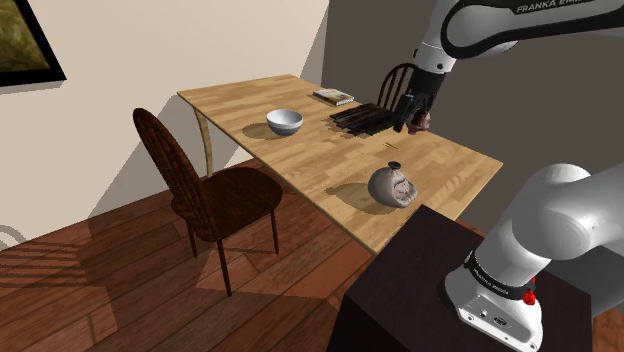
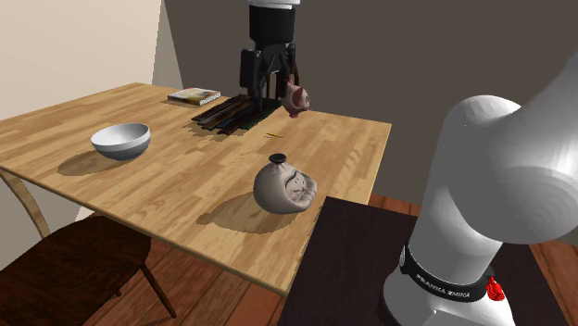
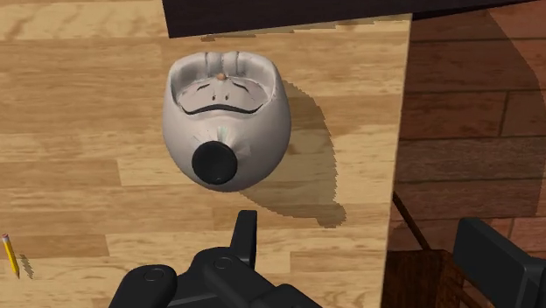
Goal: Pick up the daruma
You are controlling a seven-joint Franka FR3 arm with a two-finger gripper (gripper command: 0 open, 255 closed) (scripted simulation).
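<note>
Fingers (image 3: 246, 234) black, spread wide, pinching nothing, hanging high over the far side of the light wooden plank worktop (image 1: 320, 165), upper right of the shoulder view. Grey-white round daruma doll (image 1: 393, 187), painted face, black knob on top, sits well apart from them near the worktop's near edge, close to the dark box stand (image 1: 420, 280). Judged rigid, smooth, likely light, slippery and prone to roll. Best hold: across the widest part of the body, from above.

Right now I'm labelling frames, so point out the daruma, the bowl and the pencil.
daruma (image 1: 391, 186), shoulder view, on its rounded body
bowl (image 1: 284, 129), shoulder view, on its outer wall
pencil (image 3: 10, 255), wrist view, on its yellow shaft
</note>
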